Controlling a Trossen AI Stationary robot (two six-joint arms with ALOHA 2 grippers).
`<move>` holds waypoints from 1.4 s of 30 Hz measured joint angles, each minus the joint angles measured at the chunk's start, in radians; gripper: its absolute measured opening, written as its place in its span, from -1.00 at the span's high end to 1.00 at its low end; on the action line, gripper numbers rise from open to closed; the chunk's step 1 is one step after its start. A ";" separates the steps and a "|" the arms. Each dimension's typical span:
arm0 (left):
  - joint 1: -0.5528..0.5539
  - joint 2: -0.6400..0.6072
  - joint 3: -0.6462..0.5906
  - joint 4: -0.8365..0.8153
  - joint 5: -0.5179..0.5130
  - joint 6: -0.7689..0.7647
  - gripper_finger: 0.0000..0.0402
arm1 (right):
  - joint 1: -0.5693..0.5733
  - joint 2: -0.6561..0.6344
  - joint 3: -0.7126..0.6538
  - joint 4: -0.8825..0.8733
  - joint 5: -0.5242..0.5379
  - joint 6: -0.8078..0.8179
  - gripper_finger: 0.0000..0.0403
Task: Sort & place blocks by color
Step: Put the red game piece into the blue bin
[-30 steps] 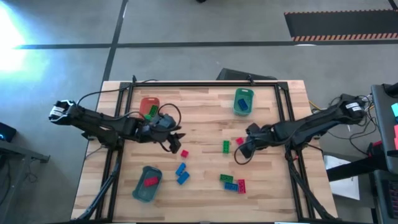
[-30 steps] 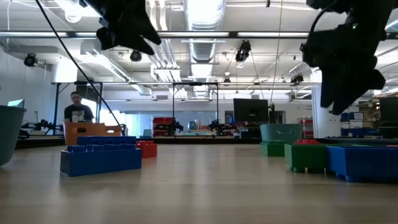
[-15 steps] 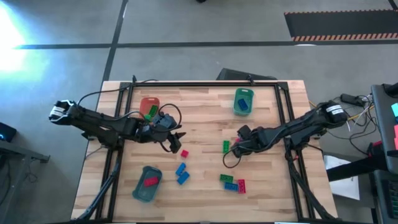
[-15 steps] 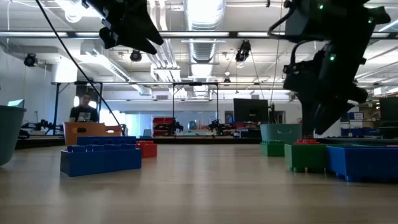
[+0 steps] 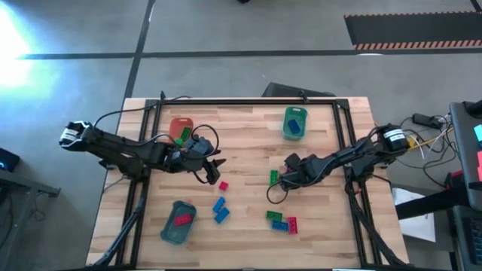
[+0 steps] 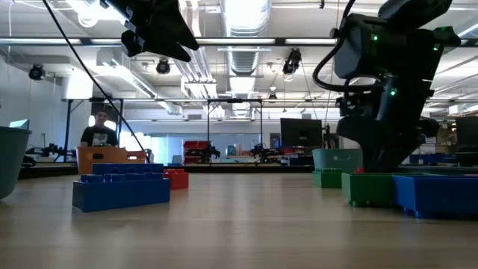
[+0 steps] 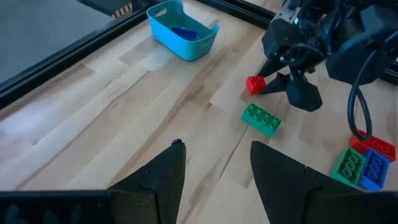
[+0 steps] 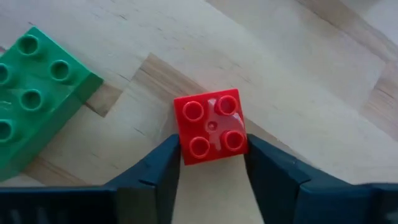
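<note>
The blocks lie scattered on the wooden table. My right gripper (image 5: 286, 175) is open and low over a small red block (image 8: 211, 126), with one finger on each side of it. A green block (image 5: 274, 177) lies just beside it. My left gripper (image 5: 215, 170) hangs open above the table, near another red block (image 5: 223, 184). Two blue blocks (image 5: 220, 209) lie nearer the near edge. A green, blue and red cluster (image 5: 281, 220) lies right of them. In the low view my right gripper (image 6: 377, 161) reaches down behind a green block (image 6: 367, 188). My right gripper comes from above, pointing down. Its fingers (image 8: 163, 163) stand close against two opposite sides of the small red block's near half (image 8: 200, 148). I cannot tell whether they touch it. The block lies flat on the table, studs up.
An orange-red tray (image 5: 179, 123) holds a green block, a green tray (image 5: 294, 114) holds a blue block, and a teal tray (image 5: 170, 230) holds a red block. Black frame rails run along the table's sides. Bare wood lies in the middle and far right. A person (image 6: 98, 134) is in the room behind.
My right gripper has moved toward the table's left edge and come down from well above the table onto the small red block, ending with its fingers on either side of it.
</note>
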 joint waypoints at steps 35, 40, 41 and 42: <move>-0.093 0.215 -0.011 0.573 0.157 0.736 0.18 | -0.003 -0.343 -0.005 0.650 -0.509 -0.759 0.39; -0.118 0.271 -0.012 0.666 0.160 0.824 0.18 | -0.003 -0.312 -0.005 0.706 -0.621 -0.747 0.39; -0.120 0.284 -0.012 0.689 0.162 0.833 0.18 | -0.003 -0.306 -0.005 0.705 -0.629 -0.744 0.39; -0.120 0.295 -0.012 0.709 0.166 0.840 0.18 | -0.003 -0.300 -0.005 0.707 -0.633 -0.742 0.39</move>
